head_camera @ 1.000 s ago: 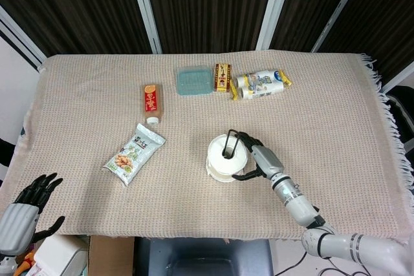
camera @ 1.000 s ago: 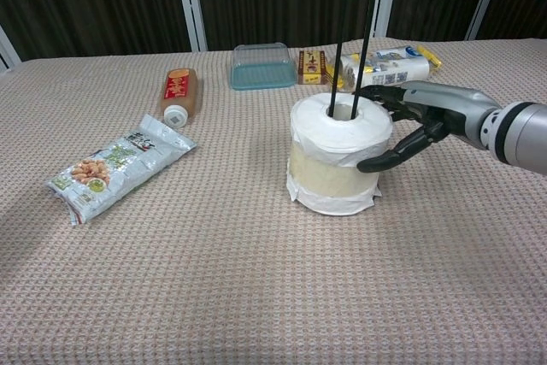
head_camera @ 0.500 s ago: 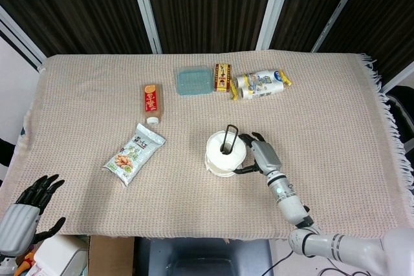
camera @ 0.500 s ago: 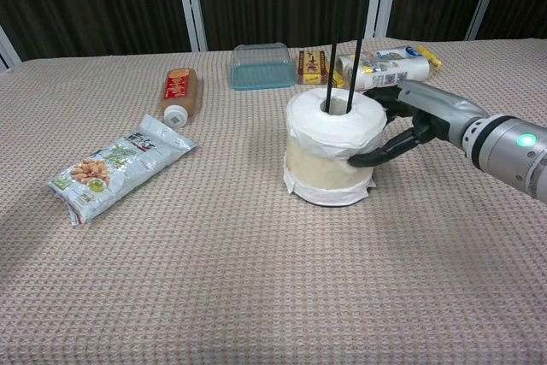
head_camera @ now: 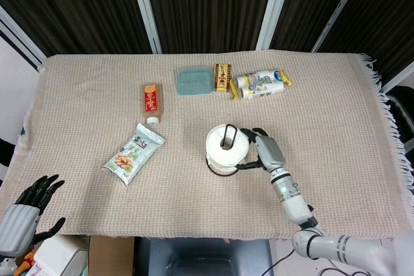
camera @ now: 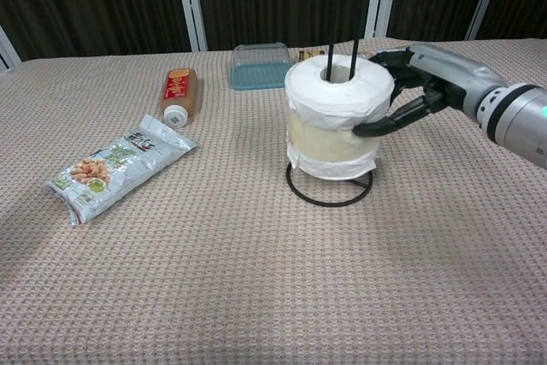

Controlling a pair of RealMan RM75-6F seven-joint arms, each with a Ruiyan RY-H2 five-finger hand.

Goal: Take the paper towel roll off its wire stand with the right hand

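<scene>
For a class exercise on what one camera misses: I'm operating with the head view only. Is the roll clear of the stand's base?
Observer: Yes. The chest view shows the paper towel roll hanging above the base ring.
Operator: Is it free of the upright?
Observer: No. The wire loop runs through the core and rises above the roll's top.
Operator: And the grip?
Observer: The right hand grips the roll's side, thumb lower, fingers at the top edge.

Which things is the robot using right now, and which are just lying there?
Using:
right robot hand, holding the roll
paper towel roll, lifted partway up
wire stand

Just lying there:
snack bag
bottle
blue tub
small box
wrapped packet
left robot hand, by the table edge
</scene>
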